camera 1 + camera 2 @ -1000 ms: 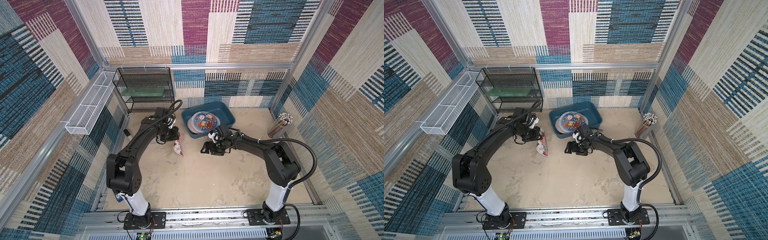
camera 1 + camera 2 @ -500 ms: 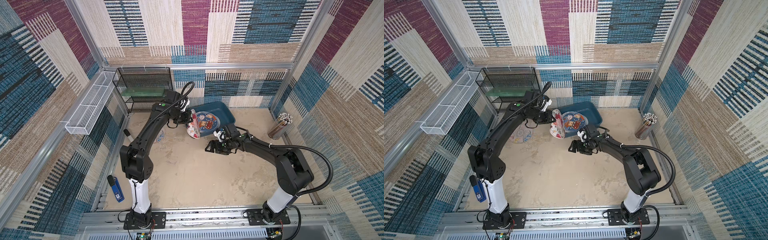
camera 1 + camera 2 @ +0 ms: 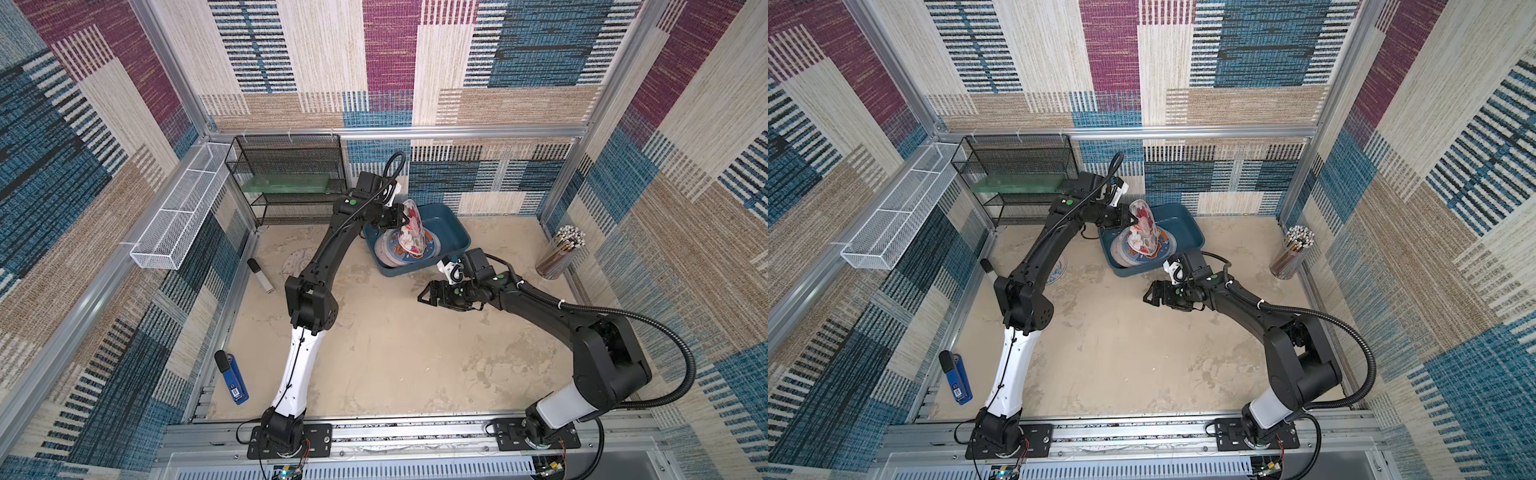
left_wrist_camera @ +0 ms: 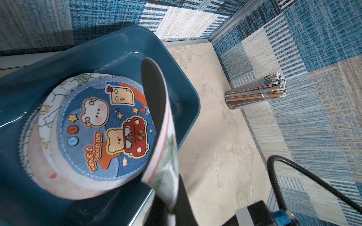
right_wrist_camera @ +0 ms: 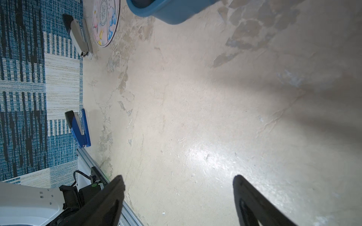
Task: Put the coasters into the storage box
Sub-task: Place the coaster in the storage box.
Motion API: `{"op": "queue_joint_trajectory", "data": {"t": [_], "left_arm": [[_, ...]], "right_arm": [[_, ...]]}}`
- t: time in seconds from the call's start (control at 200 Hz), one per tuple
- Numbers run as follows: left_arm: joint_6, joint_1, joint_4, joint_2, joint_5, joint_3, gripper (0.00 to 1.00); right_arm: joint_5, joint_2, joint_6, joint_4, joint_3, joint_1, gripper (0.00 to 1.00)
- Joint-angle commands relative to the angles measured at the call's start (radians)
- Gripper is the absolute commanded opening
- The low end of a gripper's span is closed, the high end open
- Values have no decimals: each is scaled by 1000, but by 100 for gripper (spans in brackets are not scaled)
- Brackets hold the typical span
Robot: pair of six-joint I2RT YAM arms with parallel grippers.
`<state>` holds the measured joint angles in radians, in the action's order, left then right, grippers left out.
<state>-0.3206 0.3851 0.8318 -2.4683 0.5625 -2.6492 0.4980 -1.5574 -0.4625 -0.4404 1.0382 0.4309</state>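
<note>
Progress advanced: stacked coasters lie in the storage box; the left gripper clamps a floral coaster on edge above them. One pastel coaster lies on the table, outstanding. The right gripper gapes, empty.

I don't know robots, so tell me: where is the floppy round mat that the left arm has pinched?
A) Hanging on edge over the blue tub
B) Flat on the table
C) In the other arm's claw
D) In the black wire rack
A: the left gripper holds the held coaster on edge above the storage box, over the stacked coasters.
</note>
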Motion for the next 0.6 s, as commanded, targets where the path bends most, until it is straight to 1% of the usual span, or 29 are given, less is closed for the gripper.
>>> {"op": "queue_joint_trajectory", "data": {"t": [0.0, 0.065, 0.11, 0.16, 0.215, 0.265, 0.32, 0.325, 0.351, 0.466, 0.596], "left_arm": [[-104, 3, -206, -32, 91, 36, 0], [-151, 5, -325, -53, 112, 94, 0], [-168, 5, -353, -87, 112, 94, 0], [-165, 4, -330, -142, 105, 48, 0], [-142, 3, -262, -200, 80, -26, 0], [-112, -1, -212, -227, 50, -62, 0], [-85, -7, -183, -222, 26, -43, 0], [-84, -8, -182, -221, 9, -40, 0], [-77, -13, -182, -210, -20, -15, 0], [-69, -41, -184, -157, -69, 97, 0], [-47, -59, -126, -168, -97, 94, 0]], "right_arm": [[1, 13, -7, 0, -7, -6, 89], [3, 13, -5, -6, -5, -11, 89], [4, 10, -3, -9, -4, -14, 89], [5, 7, -1, -11, 0, -18, 89], [7, 1, 2, -15, 7, -23, 89], [8, -4, 4, -17, 13, -26, 89], [10, -9, 7, -19, 20, -31, 89], [10, -10, 7, -19, 20, -31, 89], [11, -12, 8, -18, 23, -32, 89], [17, -24, 8, -17, 29, -36, 89], [25, -44, 11, -12, 42, -36, 89]]}}
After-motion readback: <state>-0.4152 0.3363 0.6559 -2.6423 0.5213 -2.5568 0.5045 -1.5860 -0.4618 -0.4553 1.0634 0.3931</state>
